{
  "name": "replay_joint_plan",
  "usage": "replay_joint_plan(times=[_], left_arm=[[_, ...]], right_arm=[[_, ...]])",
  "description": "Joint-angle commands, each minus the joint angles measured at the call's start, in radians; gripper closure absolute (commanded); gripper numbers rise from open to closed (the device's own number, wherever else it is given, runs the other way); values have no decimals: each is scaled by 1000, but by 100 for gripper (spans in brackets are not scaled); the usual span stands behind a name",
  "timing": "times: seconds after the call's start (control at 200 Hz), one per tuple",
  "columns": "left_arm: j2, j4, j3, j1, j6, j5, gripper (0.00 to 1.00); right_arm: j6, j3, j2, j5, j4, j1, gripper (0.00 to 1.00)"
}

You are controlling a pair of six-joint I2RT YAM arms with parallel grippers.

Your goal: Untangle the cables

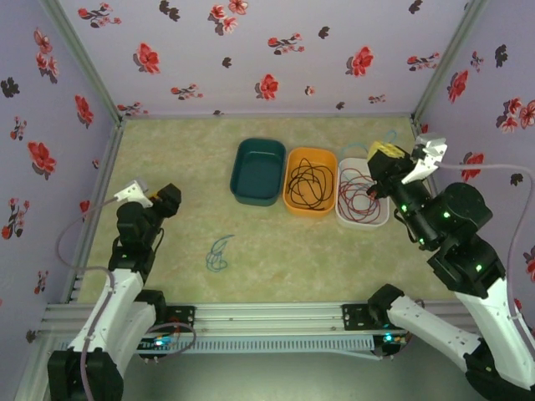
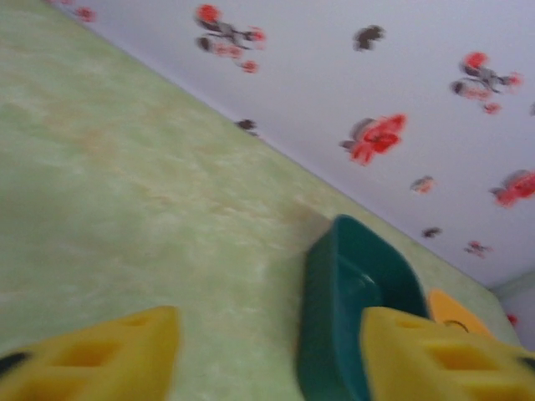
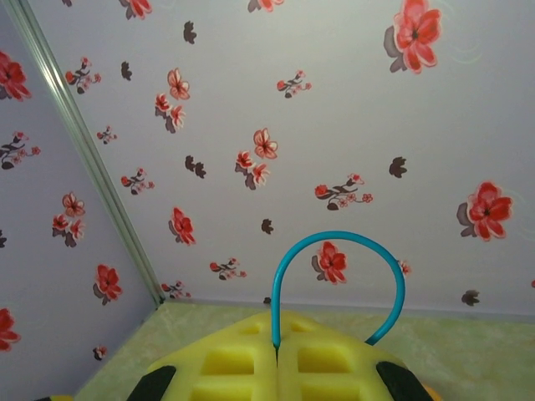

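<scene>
Right claw [image 3: 277, 351]: two blocky yellow fingers with square moulded recesses, pressed together and pinching a thin, smooth blue-teal cable [image 3: 334, 238]. Above the fingertips, a neat arch of that cable, with one end caught in the seam between the fingers and the other dropping behind the right finger. From overhead, the same claw [image 1: 386, 154] raised near the far end of a white tray [image 1: 362, 223], an oval with rounded corners that holds loose coils of thin red cable [image 1: 358, 196]. Just beside it, an orange tray [image 1: 311, 153] of the same shape with looped black cable [image 1: 311, 185], then a dark teal tray [image 1: 259, 171], glossy plastic.

Left claw [image 2: 267, 359]: yellow fingers spread wide, nothing between them, hovering over bare bench [image 1: 167, 150] well to the left of the trays. Bench surface matte, pale green, softly marbled.

Well apart from both claws, a loose blue-teal cable [image 1: 219, 253] lying as a small squiggle on the near bench. Behind everything, lavender walls printed with red flowers.
</scene>
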Motion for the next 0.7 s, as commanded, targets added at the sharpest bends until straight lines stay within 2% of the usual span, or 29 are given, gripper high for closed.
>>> replay_joint_plan(times=[0.0, 0.085, 0.13, 0.265, 0.41, 0.695], left_arm=[[27, 239, 4, -20, 101, 231, 23], [51, 339, -12, -52, 194, 342, 9], [60, 377, -19, -72, 241, 361, 6], [91, 407, -16, -132, 342, 383, 3], [158, 409, 16, -182, 350, 384, 0], [243, 388, 67, -279, 389, 376, 0]], right_arm=[[18, 54, 37, -24, -31, -5, 100], [29, 78, 72, -53, -47, -5, 100], [33, 89, 86, -71, -49, -5, 100], [44, 119, 129, -128, -57, -5, 100], [53, 140, 154, -175, -53, -4, 100], [53, 168, 183, -163, -66, -5, 100]])
